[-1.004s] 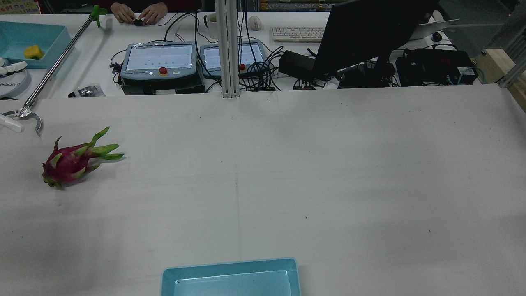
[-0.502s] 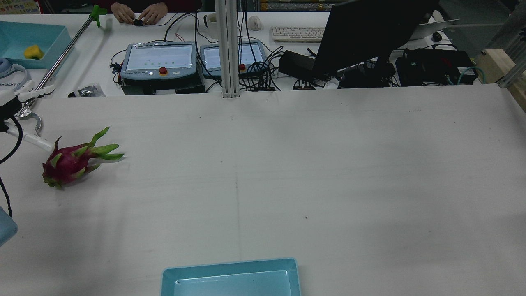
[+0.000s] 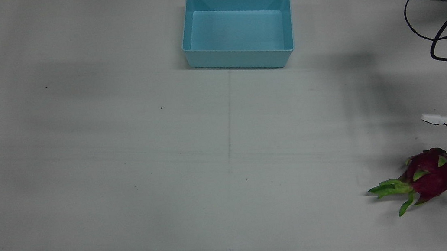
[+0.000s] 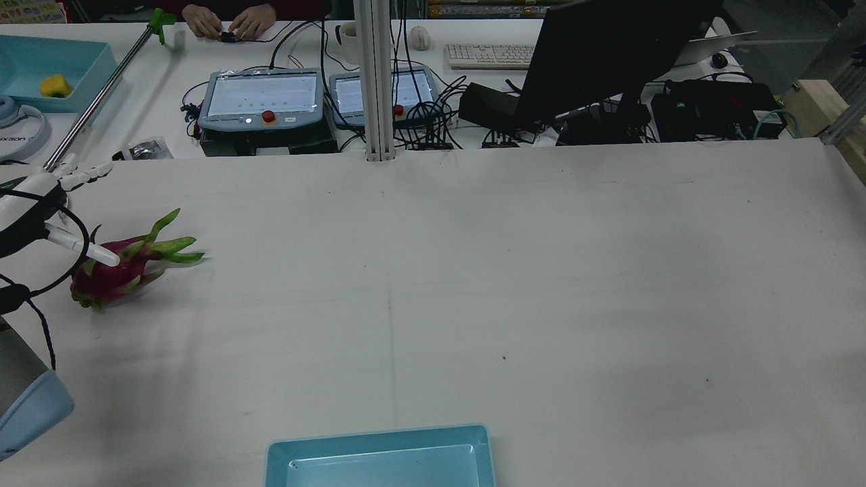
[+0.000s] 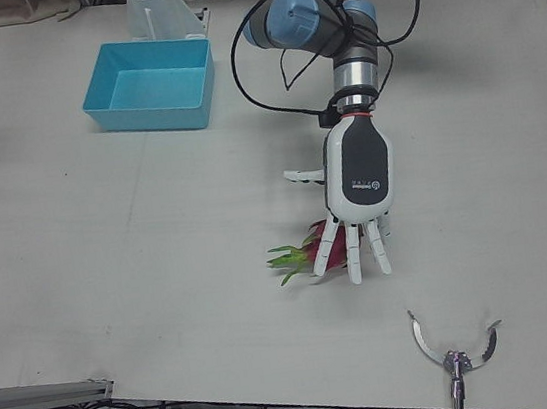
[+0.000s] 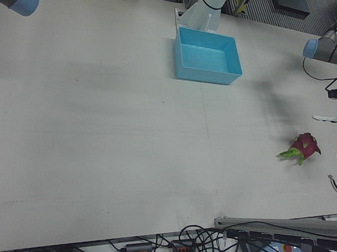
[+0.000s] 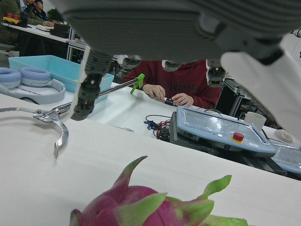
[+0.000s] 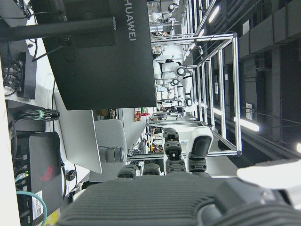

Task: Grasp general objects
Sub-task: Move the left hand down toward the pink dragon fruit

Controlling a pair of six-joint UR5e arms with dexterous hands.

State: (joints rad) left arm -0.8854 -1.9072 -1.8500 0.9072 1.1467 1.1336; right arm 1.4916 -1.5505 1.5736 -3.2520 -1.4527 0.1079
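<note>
1. Low on the left arm's side of the white table (image 3: 123, 157), a dragon fruit (image 3: 430, 174) lies on its side, its magenta body toward the table's outer edge and its green leafy tips pointing toward the table's middle.
2. Above it hangs the left hand (image 5: 357, 193), palm down, white fingers (image 5: 353, 259) spread apart and pointing toward the operators' side; it holds nothing. In the left-front view the fingers overlap the fruit; in the front view they stand just beside it, so I cannot tell whether any of them touches it.
3. From the left hand's own camera the fruit fills the bottom of the picture, with the fingers spread over it.
4. A light blue bin (image 3: 238, 25) stands empty at the robot's edge of the table, midway between the arms and well apart from the fruit.
5. A metal reacher claw (image 5: 456, 354) on a long pole lies at the table's operator-side edge, near the fruit but apart from it.
6. Beyond the table, a person's hands (image 4: 230, 21) rest on a desk behind two teach pendants (image 4: 262, 98).
7. The right hand (image 8: 178, 193) shows only in its own camera, raised and aimed at a dark monitor (image 8: 101, 52); it is spread open.
</note>
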